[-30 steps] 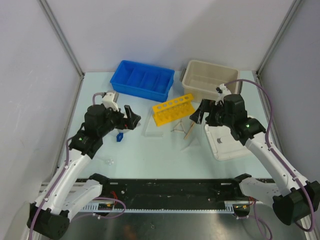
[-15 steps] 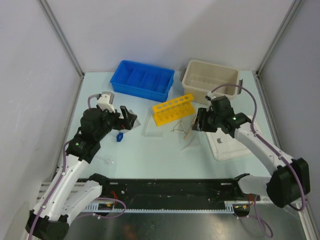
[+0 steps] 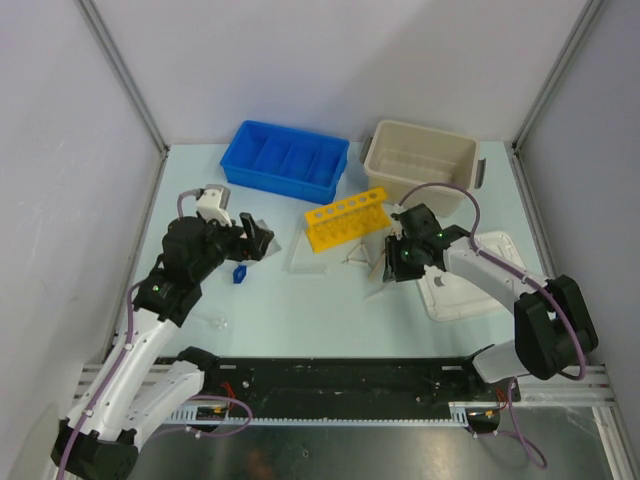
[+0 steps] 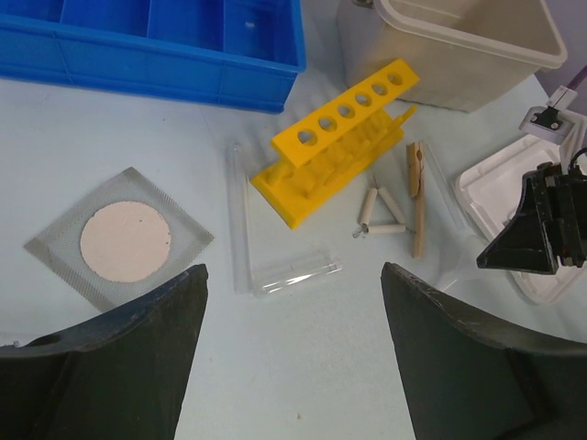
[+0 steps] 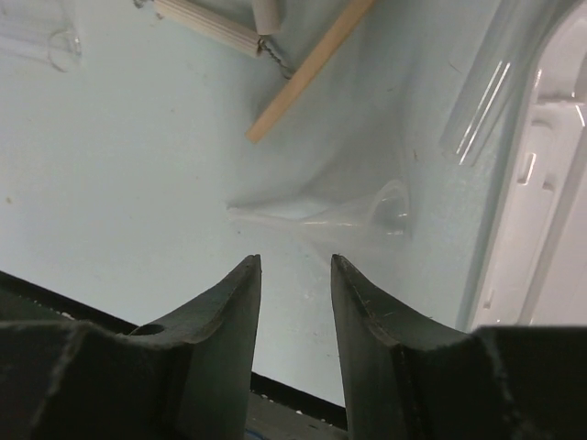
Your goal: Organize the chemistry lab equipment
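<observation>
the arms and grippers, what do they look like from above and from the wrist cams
The left arm and right arm both have white links, black joints and black bases, each with a small green light. A lilac cable runs along each arm. The left gripper and right gripper have matte black, wedge-shaped fingers that taper to blunt tips.

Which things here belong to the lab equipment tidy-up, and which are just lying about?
Job: yellow test-tube rack, wooden clamp stick, wire triangle, gauze square, clear funnel, small blue piece.
Lying about: blue divided bin, beige tub, white lid.
</observation>
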{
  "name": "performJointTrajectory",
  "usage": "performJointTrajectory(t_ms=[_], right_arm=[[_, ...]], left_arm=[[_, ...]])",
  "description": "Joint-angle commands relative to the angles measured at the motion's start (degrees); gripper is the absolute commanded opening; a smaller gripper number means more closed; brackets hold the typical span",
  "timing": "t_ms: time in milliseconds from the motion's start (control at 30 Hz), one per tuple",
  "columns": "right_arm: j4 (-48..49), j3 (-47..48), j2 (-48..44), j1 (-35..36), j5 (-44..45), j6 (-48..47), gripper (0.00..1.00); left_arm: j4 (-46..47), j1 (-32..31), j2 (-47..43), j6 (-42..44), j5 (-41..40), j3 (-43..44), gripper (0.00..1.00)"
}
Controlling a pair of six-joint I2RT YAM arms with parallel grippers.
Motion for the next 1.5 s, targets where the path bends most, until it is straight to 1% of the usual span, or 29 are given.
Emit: performJointTrajectory(t_ms=[0,300,500,733,1067,1133,1200,1267,1300,1333,1400,1467], right_arm=[[0.1,-0.8,-0.4,0.2,2.6,-1.2,0.41],[-0.3,-0.9,-3.8,0.0,4.1,-1.4,0.41],[-1.4,-0.9,-6.2,-2.3,4.5,-1.4,0.42],[-2.5,-1.2,-3.8,-4.0,4.8,-3.2,0.42],[0.7,-3.4,-1.1,-3.6,0.6,-2.3,0.39],[1.0,-3.7,-0.7,-3.4,0.7,-2.4,0.37],[1.3,-3.8,-0.7,-3.3,0.9,-2.5,0.31],[2.1,-3.8,-1.0,-3.3,0.0,-2.9,0.21],[2.7,-3.8,-1.3,-3.1,-1.1,-3.2,0.12],[3.3,-3.8,-1.7,-2.9,-2.5,-3.6,0.06],[4.4,-3.8,-2.7,-2.1,-4.8,-4.2,0.02],[5.6,-3.8,-4.3,-1.1,-6.4,-4.5,0.0]], left_arm=[[2.3,-0.1,-0.2,0.7,2.0,-0.3,0.82],[2.6,0.0,-0.2,0.6,2.9,-0.7,0.81],[2.8,0.0,-0.1,0.6,3.6,-1.0,0.81],[3.4,0.0,0.2,0.6,5.5,-1.0,0.8],[3.9,0.0,1.0,0.6,7.2,-1.2,0.77],[4.0,-0.1,1.4,0.6,8.2,-1.2,0.76],[4.6,0.0,2.0,0.8,11.3,-1.1,0.76],[5.4,0.0,3.1,0.8,15.7,-1.1,0.76],[5.7,-0.1,3.7,0.9,18.2,-1.0,0.77],[6.0,-0.1,4.4,1.0,20.6,-0.9,0.77],[6.2,-0.2,6.1,1.3,24.3,-0.5,0.76],[6.2,-0.4,7.6,1.8,27.0,0.1,0.77]])
